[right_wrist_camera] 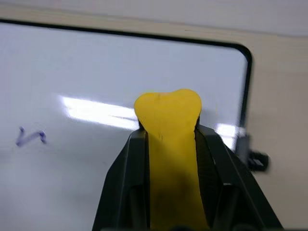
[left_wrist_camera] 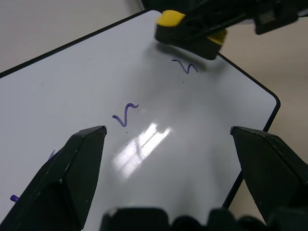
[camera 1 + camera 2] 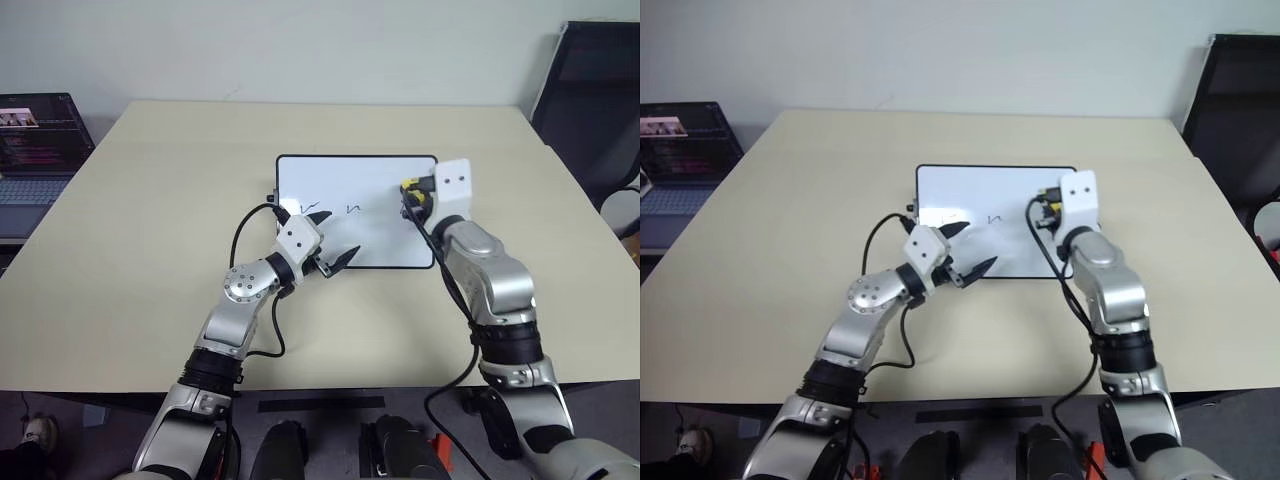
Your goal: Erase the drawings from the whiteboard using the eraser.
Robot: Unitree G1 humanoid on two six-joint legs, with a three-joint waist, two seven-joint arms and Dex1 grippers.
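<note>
— What's your right claw [image 1: 168, 139] doing?
— Its two black fingers [image 1: 122, 185] are clamped on the yellow eraser [image 1: 168, 144], whose rounded end sticks out past the tips.
— And beyond it?
— You're looking at the whiteboard [image 1: 96, 67], its black-framed rounded corner and a small knob on its edge, one purple squiggle [image 1: 30, 137], and the beige counter [image 1: 279, 96].

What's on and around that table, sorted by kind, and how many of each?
Whiteboard: 1
Pen drawings on it: 3, one partly behind a left finger
Eraser, yellow, clamped in the right gripper: 1
Robot grippers: 2; the left gripper is open over the board
Laptop beside the table: 1
Total: 8
</note>
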